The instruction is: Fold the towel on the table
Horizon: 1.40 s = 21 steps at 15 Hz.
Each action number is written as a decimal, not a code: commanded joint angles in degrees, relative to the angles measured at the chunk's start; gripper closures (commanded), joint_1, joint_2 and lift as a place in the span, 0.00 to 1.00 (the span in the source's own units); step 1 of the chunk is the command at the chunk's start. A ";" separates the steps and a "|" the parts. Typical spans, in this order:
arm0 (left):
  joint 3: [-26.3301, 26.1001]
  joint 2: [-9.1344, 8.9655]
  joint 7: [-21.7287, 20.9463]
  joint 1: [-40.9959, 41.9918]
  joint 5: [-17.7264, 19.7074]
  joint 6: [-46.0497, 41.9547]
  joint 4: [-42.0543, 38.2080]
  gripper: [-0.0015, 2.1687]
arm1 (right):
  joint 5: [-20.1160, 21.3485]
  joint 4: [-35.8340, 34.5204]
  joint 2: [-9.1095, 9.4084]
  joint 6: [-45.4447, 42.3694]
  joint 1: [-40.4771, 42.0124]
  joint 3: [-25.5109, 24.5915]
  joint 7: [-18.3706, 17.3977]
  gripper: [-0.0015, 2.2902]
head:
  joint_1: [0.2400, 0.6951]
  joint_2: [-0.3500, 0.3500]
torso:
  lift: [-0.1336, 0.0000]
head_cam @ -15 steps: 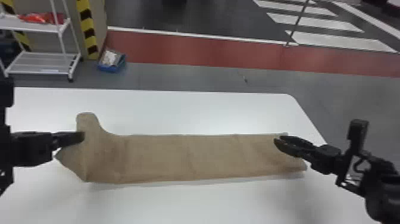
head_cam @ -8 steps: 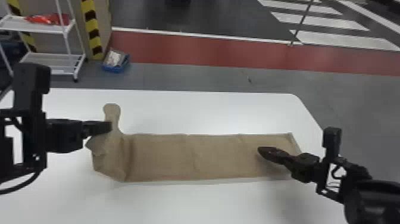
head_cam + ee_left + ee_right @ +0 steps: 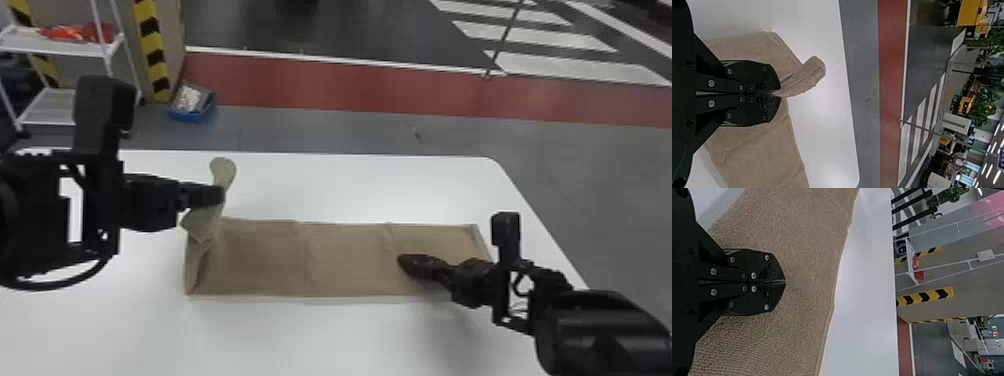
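- On the table (image 3: 380,187): towel (image 3: 345,260) lies in a long strip, left end raised.
- Left gripper (image 3: 778,93): closed, pinching that end.
- Right gripper (image 3: 784,282): closed over the right part, nothing seen gripped; contact cannot be told.
- Advised: carry end rightward low, long edges aligned; lower fully before release.

a white rack (image 3: 60,47) with red things (image 3: 77,33) on its upper shelf stands by a panel edged in yellow and black stripes (image 3: 151,50). near it, a blue bin (image 3: 191,115) sits on the grey floor (image 3: 320,131), beside a red band (image 3: 350,87).
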 commanded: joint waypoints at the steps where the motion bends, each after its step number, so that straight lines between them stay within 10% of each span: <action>1: -0.48 -0.17 -0.02 -0.41 0.02 0.01 0.56 0.79 | 0.85 -0.82 1.17 2.31 -0.85 4.19 -1.74 0.70 | 1.00 0.24 | 0.07; 9: 0.57 0.01 -0.37 0.46 1.07 0.01 0.56 0.79 | 6.91 -1.52 7.67 8.11 -4.28 18.25 -5.70 0.70 | 1.00 0.46 | 0.07; 21: 1.45 0.54 -1.16 2.75 2.39 0.01 -0.14 0.79 | 4.01 -10.66 7.32 9.34 0.29 8.84 -5.17 0.69 | 1.00 0.43 | 0.07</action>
